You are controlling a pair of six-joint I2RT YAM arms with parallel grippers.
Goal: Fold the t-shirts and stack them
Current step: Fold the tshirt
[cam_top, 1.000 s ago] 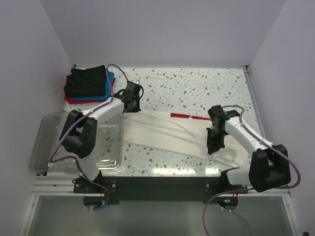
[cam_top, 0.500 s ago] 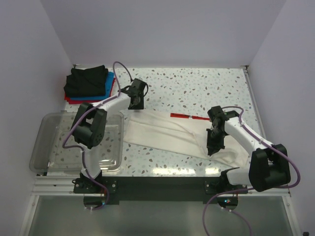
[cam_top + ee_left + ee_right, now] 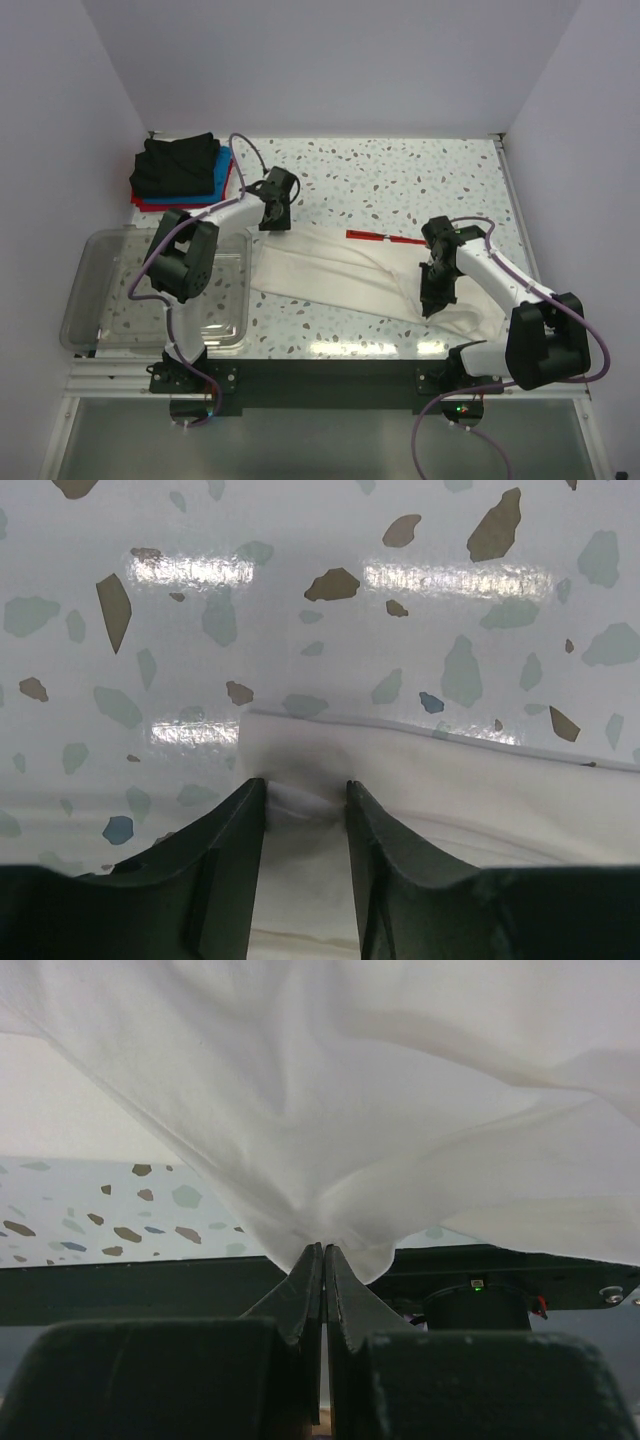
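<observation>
Both your hands are at the white t-shirt [image 3: 340, 275] lying across the bench [image 3: 400, 180]. The left hand [image 3: 305, 795] is closing on its far-left corner, and the right hand [image 3: 323, 1250] is pressed together on a raised fold near its right end.

Matt cloth tee [image 3: 330, 270], glossy speckled table [image 3: 400, 180]

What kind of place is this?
Probably a robot lab test cell: two white robot arms mounted at a speckled tabletop's edge, plain white walls boxing it in, and a white cloth t-shirt.
</observation>
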